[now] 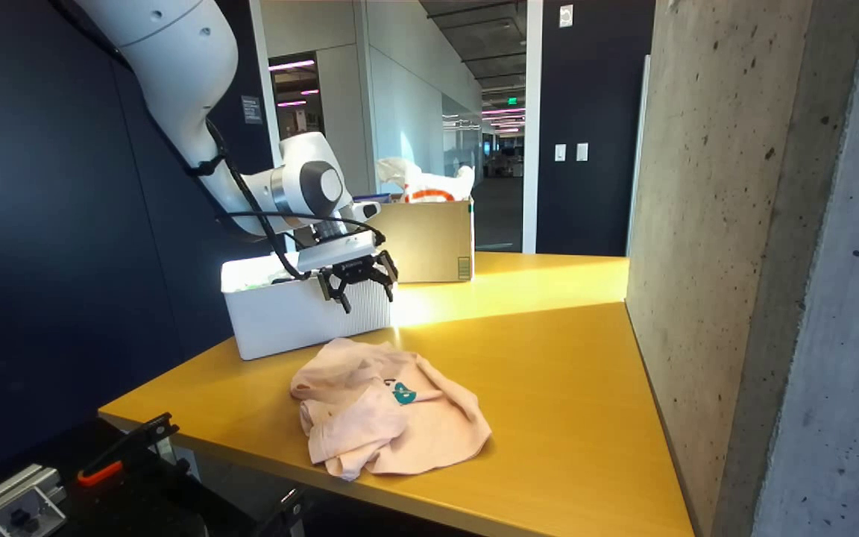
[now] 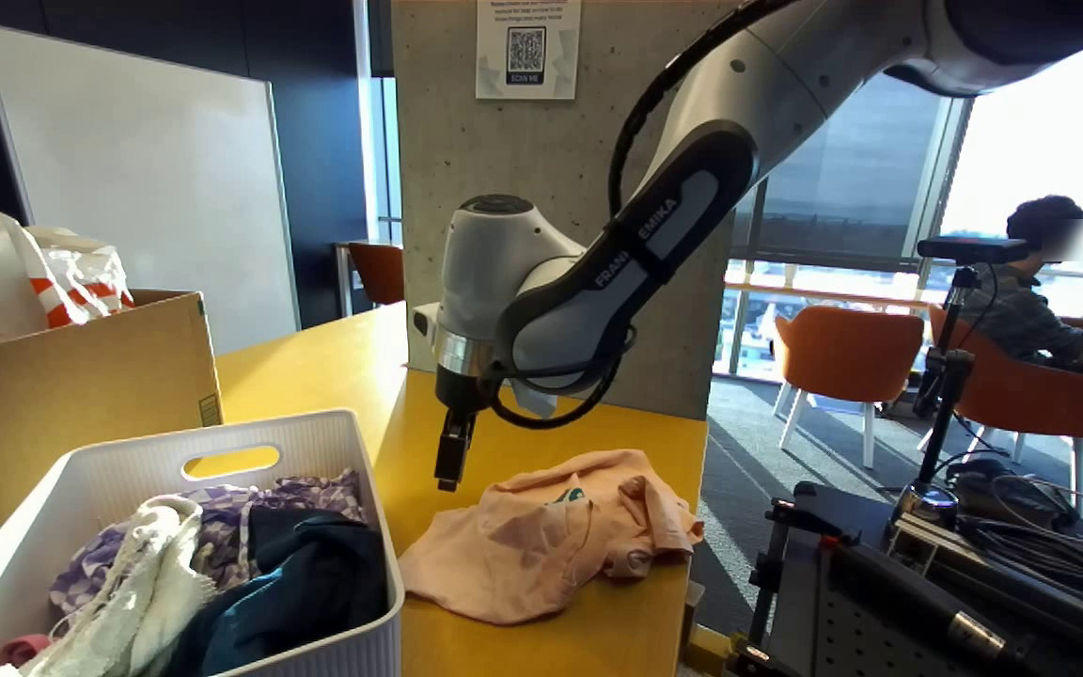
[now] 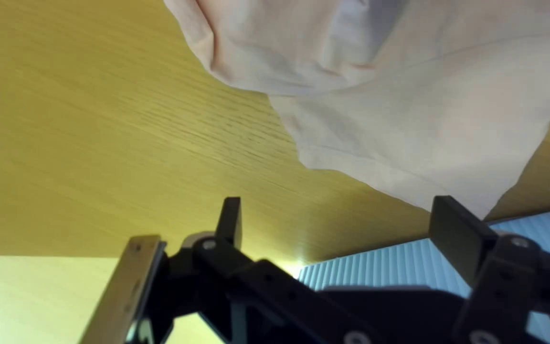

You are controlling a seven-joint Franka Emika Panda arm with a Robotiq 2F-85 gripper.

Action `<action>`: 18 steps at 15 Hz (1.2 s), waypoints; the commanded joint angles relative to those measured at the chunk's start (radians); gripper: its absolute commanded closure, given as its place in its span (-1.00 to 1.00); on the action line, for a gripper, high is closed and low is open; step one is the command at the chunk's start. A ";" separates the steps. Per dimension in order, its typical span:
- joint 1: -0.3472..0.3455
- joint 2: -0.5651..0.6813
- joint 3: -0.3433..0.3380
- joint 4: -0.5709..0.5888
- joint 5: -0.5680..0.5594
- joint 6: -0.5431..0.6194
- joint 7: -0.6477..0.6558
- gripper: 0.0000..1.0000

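Above the yellow table (image 1: 549,418), we find the gripper (image 3: 336,215) pointing down, its black fingers (image 3: 459,239) spread wide with nothing caught between them. In both exterior views the white arm (image 1: 183,67) slants down to it from overhead. Past the fingers, in the wrist view, we look down on wood grain and the ribbed side of the white bin (image 1: 288,324). Nearest the fingers lies the peach cloth (image 1: 392,418), crumpled on the table; one flatter corner runs up to the foot of the bin, though whether cloth and bin touch we cannot tell. Most of the folds gather toward the table's edge, and a teal print (image 1: 404,393) shows near the middle. Just beside the cloth, that bin stands upright on the table, with an oval hand slot in its end. Inside it we make out a purple-and-white patterned fabric (image 2: 220,522), a cream garment (image 2: 142,583) bunched across it, dark teal clothing (image 2: 311,564) and a bit of pink fabric (image 2: 23,649) in a corner. Next to the bin sits a cardboard box (image 1: 418,242), topped by white plastic bags (image 1: 437,185) with red-orange markings. Against the table rises a concrete pillar (image 2: 504,160), bearing a paper notice (image 2: 527,52) with a QR code. Farther off, in an exterior view, we see a whiteboard (image 2: 147,188), orange chairs (image 2: 847,353) and, beside tall windows (image 2: 1030,141), a seated person (image 2: 1021,306) whose face is blurred.
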 commanded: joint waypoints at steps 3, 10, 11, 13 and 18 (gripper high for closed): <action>-0.060 0.157 0.109 0.176 0.072 -0.020 -0.172 -1.00; -0.067 0.286 0.146 0.291 0.117 -0.069 -0.220 -1.00; -0.065 0.302 0.149 0.306 0.122 -0.077 -0.224 -1.00; -0.061 0.328 0.153 0.333 0.127 -0.084 -0.230 -1.00; -0.060 0.373 0.163 0.381 0.141 -0.102 -0.240 -0.47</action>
